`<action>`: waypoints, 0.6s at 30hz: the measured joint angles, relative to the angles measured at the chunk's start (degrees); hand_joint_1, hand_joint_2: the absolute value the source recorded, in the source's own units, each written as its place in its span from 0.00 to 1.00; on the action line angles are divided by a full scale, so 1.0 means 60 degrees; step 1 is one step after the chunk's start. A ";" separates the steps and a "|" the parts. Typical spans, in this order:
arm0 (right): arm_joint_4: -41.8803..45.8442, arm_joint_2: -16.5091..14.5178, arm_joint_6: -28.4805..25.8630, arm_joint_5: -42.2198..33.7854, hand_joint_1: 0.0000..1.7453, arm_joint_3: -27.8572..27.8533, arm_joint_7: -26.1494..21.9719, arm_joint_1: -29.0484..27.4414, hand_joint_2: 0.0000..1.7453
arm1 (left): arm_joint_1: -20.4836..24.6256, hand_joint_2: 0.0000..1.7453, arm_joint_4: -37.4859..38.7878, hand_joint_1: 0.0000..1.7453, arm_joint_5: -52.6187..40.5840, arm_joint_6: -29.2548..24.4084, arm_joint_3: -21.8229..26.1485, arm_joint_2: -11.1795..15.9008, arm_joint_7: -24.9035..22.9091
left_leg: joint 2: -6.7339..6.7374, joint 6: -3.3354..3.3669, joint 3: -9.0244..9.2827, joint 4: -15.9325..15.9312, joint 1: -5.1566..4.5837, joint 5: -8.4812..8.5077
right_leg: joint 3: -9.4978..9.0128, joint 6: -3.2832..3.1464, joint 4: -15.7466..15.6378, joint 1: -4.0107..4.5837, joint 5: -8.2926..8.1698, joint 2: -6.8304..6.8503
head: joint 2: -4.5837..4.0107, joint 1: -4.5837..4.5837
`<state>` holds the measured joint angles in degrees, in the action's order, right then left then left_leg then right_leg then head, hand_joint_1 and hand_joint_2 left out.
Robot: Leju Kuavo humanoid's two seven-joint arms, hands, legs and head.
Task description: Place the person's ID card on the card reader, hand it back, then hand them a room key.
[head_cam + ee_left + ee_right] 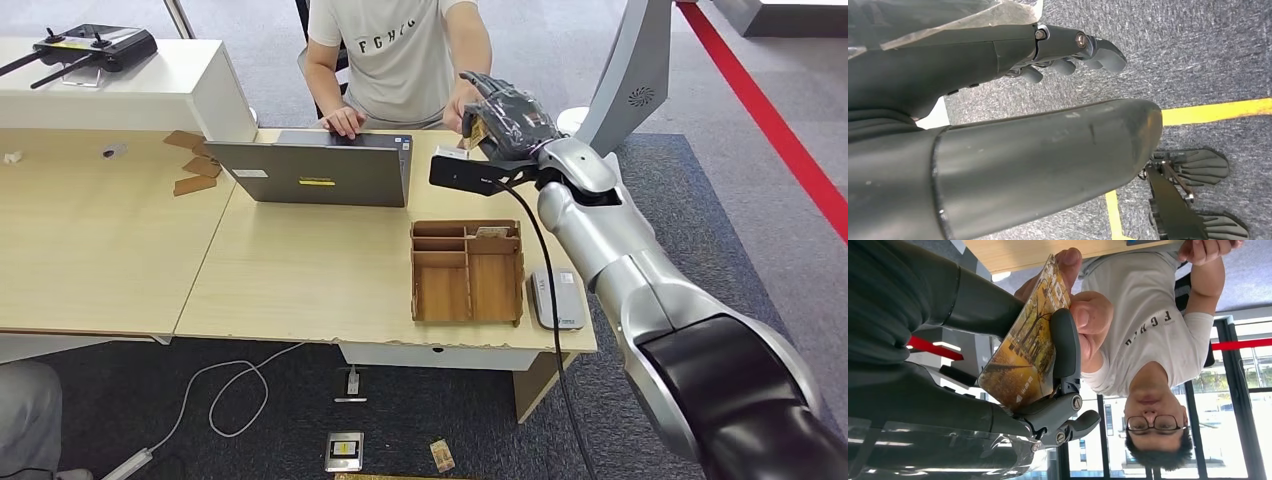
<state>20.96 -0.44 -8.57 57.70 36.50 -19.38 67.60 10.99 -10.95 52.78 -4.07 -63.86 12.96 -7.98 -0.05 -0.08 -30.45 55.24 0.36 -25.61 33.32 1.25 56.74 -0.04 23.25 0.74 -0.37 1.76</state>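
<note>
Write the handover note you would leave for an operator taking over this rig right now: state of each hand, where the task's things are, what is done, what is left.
Right hand: raised over the desk's far edge, holding a yellow picture card out to the seated person, whose hand already grips its far end.
Left hand: hanging above the carpet, fingers open, holding nothing.
Card reader: on the desk beside the wooden organiser, nothing on it.
Done: card offered.
Left: release it. I cannot tell whether this is the ID card or the room key, so check that first.
</note>
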 joint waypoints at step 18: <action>-0.0174 0.0011 -0.0079 0.0250 0.00 0.0153 0.0056 -0.0045 0.00 | -0.0010 0.00 0.0000 0.00 0.0121 -0.0026 -0.0005 -0.0003 -0.0003 | 0.0000 -0.0002 -0.0001 0.0000 0.0000 0.0000 | 0.0003 -0.0002 0.0000 0.0000 0.0000 0.0000 | 0.0000 -0.0001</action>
<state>19.91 -0.37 -9.05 59.19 37.42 -19.04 67.33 10.93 -10.95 53.51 -4.22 -63.89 12.94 -7.99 -0.05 -0.09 -30.46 55.24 0.36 -25.61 33.34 1.24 56.74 -0.04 23.25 0.74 -0.37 1.75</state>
